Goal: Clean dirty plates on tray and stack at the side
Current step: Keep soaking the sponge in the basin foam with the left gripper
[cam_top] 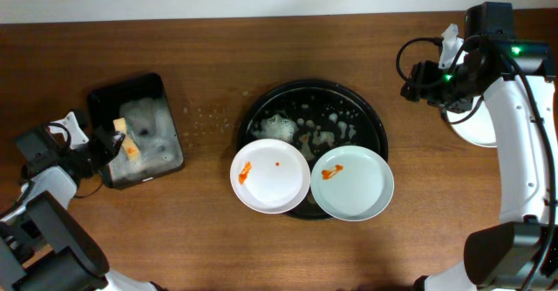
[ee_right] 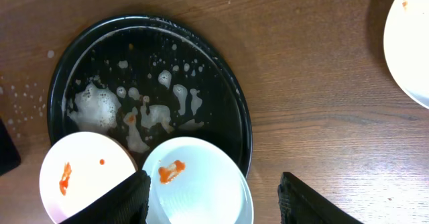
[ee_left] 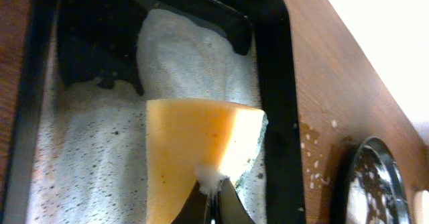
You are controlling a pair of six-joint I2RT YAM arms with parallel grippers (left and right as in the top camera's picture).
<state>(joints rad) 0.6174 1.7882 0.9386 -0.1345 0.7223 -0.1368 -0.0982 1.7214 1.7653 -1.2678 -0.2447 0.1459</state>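
The round black tray [cam_top: 370,121] sits mid-table, streaked with foam. Two white plates lie on its front part. The left plate [cam_top: 270,175] has orange-red smears and the right plate [cam_top: 351,183] has one small smear. Both also show in the right wrist view, the left plate [ee_right: 84,177] and the right plate [ee_right: 198,184]. A third plate [cam_top: 473,132] lies off the tray at the right, partly under my right arm. My right gripper [cam_top: 422,79] hangs open and empty, above and right of the tray. My left gripper [ee_left: 213,196] is shut on the edge of a yellow sponge [ee_left: 194,140].
A rectangular black tub [cam_top: 109,95] of soapy water stands at the left, with the sponge over it. Foam specks dot the wood between the tub and the tray. The third plate [ee_right: 410,46] carries a tiny orange speck.
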